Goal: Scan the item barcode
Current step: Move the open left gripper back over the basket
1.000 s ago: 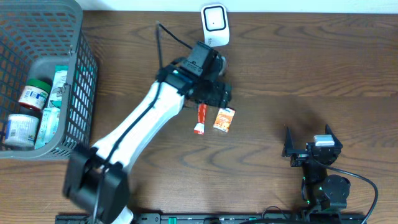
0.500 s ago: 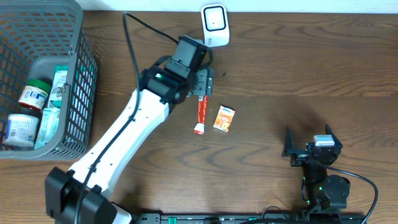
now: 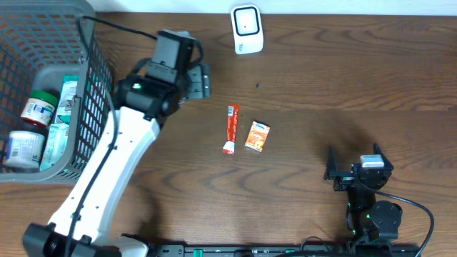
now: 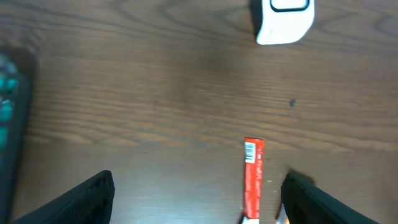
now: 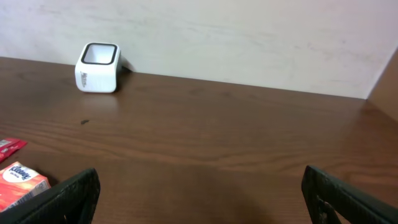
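Centrally, red sachet (image 3: 230, 129) just beside orange packet (image 3: 258, 136).

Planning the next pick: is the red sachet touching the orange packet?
Apart. The overhead view shows a plain gap between the red sachet and the orange packet.

A grey mesh basket (image 3: 94, 86) stands at the left edge of the brown wooden table (image 3: 343, 78), holding a jar with a red and green lid (image 3: 39, 107), a white tub (image 3: 24, 147) and some green-and-white cartons (image 3: 66, 96). The white left arm (image 3: 118, 153) reaches up from the near edge, its gripper (image 3: 205, 81) above bare wood just beside the basket; its jaws seem parted, though the angle is poor. A white scanner (image 3: 246, 28) stands at the far edge. A red sachet (image 3: 230, 129) and an orange packet (image 3: 258, 136) lie close together mid-table, apart from both grippers. The right gripper (image 3: 355, 167) sits low at the near right, fingers spread wide with nothing between them.
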You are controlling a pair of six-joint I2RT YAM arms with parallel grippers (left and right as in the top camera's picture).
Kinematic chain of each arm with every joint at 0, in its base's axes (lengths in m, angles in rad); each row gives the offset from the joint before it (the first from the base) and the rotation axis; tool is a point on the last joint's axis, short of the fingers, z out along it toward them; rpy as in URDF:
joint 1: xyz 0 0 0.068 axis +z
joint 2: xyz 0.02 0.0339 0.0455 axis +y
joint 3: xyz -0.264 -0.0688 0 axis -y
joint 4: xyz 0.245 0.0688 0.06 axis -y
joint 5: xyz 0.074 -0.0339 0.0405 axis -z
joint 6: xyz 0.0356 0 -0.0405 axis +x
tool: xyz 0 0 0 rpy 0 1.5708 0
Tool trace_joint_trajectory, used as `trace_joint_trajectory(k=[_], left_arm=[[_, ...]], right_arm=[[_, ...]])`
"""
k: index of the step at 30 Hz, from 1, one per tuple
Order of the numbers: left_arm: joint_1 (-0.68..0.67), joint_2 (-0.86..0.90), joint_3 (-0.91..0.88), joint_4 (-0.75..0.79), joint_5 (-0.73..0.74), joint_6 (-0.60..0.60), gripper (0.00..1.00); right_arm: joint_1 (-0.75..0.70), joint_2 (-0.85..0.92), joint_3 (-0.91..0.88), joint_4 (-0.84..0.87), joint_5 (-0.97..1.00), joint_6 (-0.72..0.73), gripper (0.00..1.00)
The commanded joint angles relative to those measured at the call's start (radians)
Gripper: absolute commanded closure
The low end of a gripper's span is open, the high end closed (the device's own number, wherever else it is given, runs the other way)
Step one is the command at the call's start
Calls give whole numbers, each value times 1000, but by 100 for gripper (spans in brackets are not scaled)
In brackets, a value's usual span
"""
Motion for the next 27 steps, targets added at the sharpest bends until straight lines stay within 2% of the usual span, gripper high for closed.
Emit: trace_joint_trajectory(k=[1,23,27], left_arm=[[30,-49,8,-18,-21,-11,18],[165,-399,8,-47,-33,10,18],[204,-433,8,-106,-103,9,18]], right_arm=[[-12,0,-1,-3,0,-10,1],[-12,0,-1,-3,0,-10,1],[-12,0,-1,-3,0,-10,1]])
